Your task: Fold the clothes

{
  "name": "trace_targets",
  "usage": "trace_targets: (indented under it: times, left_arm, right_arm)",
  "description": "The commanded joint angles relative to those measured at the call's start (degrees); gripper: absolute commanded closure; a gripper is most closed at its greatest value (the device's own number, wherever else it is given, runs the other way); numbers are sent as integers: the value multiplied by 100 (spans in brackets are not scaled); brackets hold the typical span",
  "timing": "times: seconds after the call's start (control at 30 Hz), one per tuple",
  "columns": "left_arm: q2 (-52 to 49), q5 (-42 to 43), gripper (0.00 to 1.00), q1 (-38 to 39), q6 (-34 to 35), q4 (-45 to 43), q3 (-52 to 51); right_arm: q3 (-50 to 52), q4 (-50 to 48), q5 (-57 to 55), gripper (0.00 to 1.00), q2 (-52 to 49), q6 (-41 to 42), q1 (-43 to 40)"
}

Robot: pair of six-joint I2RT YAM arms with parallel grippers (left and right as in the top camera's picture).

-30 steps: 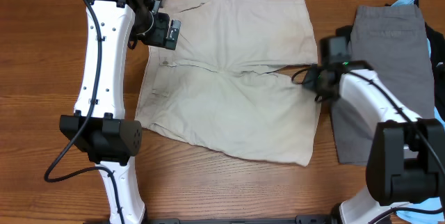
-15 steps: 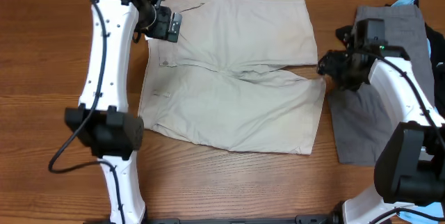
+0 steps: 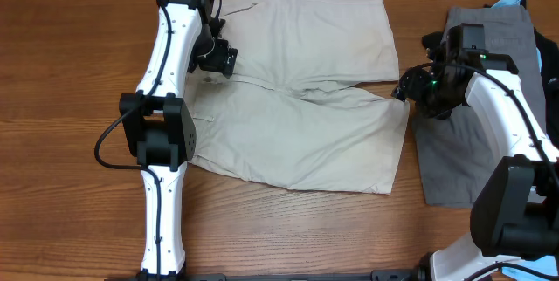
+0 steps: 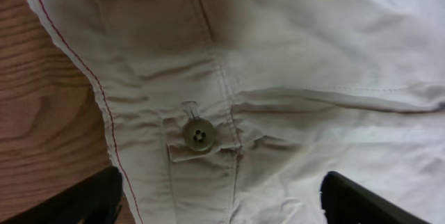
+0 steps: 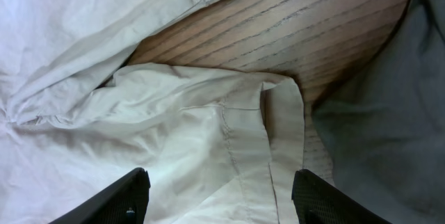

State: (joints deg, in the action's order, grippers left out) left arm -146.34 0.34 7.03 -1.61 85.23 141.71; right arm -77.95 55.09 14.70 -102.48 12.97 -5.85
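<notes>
The clothes in use are pale beige shorts, spread flat in the middle of the table with the waistband to the left. My left gripper hovers open over the waistband. Its fingers straddle the fabric just below a button. My right gripper stands open at the right edge of the shorts. Its fingers frame the folded leg hem, and nothing is clamped. Grey shorts lie to the right under the right arm.
A light-blue garment peeks out behind the grey shorts, and a black one lies at the far right edge. Bare wooden table surrounds the beige shorts.
My right gripper opened, let go of the leg hem and rose a little. The left gripper lowered from high above toward the waistband.
</notes>
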Motion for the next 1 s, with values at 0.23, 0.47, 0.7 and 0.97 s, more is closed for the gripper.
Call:
trace_targets:
  times: [0.23,0.47,0.7,0.97]
  left_arm:
    - [-879,-291,20,-4,697,-146,50]
    - [-992,-492,67,-74,702,-304,48]
    - [-992,-693,88,-527,697,-232,48]
    - [-992,-664,95,-1071,697,140,48]
  right_arm:
    - [-114,22,15,31,160,-85,20]
    - [-114,243,0,35,160,-81,20]
    - [-114,337,0,36,160,-79,26]
    - [-114,273,0,36,160,-81,31]
